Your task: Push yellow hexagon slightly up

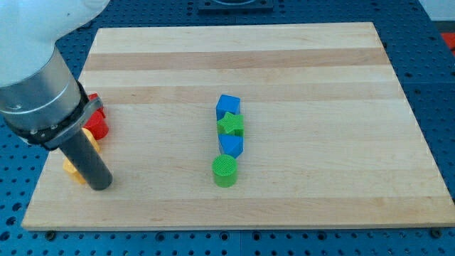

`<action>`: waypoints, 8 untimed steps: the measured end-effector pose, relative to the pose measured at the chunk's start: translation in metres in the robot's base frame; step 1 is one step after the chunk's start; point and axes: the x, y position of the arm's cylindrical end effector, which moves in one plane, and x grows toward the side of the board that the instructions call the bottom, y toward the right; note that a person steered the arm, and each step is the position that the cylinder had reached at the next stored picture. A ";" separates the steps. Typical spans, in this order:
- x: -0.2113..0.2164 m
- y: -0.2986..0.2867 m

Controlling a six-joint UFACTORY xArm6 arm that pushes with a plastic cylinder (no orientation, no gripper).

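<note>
Two yellow blocks lie at the board's left edge, both partly hidden by my arm. One yellow block [72, 170] peeks out at the lower left of the rod and one [89, 134] sits just above it; I cannot tell which is the hexagon. My tip [100, 185] rests on the board right beside the lower yellow block, at its right and slightly below it.
A red block [98, 126] lies next to the upper yellow block, with another red piece [93, 99] above it. Near the middle stands a column: blue block [228, 106], green star [230, 125], blue block [231, 146], green cylinder [225, 171]. The board's left edge [44, 181] is close.
</note>
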 end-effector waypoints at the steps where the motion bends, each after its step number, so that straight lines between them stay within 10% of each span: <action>1: -0.005 0.000; 8: 0.007 -0.056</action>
